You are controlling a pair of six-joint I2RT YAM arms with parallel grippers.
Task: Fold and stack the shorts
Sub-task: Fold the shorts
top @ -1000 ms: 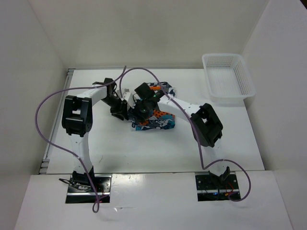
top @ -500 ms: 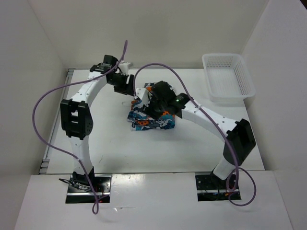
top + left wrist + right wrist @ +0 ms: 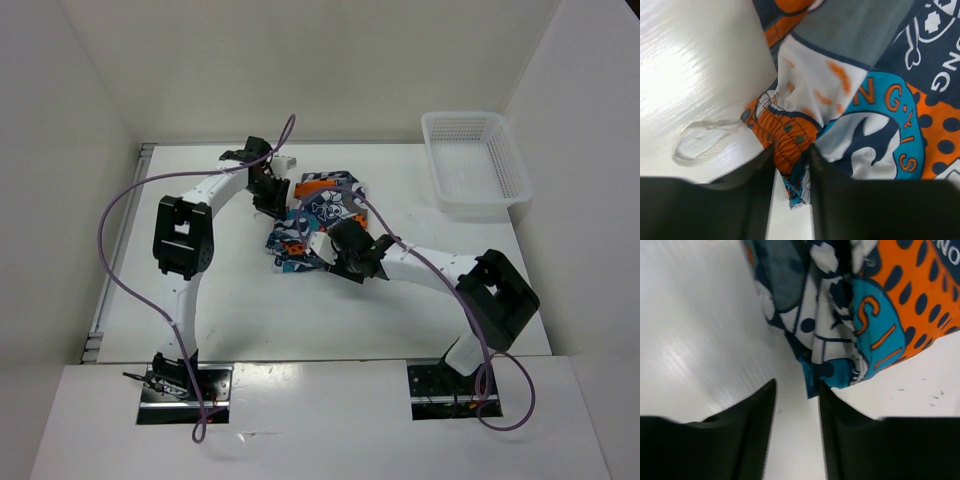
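The printed shorts (image 3: pixel 318 215) lie bunched in a partly folded heap at the table's middle. My left gripper (image 3: pixel 277 198) is at their far left edge. In the left wrist view its fingers (image 3: pixel 752 200) are closed on an orange and teal hem of the shorts (image 3: pixel 790 150). A white loop of drawstring (image 3: pixel 705 142) lies on the table beside it. My right gripper (image 3: pixel 325 247) is at the heap's near edge. In the right wrist view it (image 3: pixel 796 405) is open, with a teal corner of the shorts (image 3: pixel 840 372) against its right finger and bare table between the fingers.
A white mesh basket (image 3: pixel 476 160) stands at the table's far right corner. White walls close in the table on the left, back and right. Purple cables loop above both arms.
The left gripper moved a little toward the far edge, staying at the shorts' far left. The right gripper moved from on top of the heap to its near edge.
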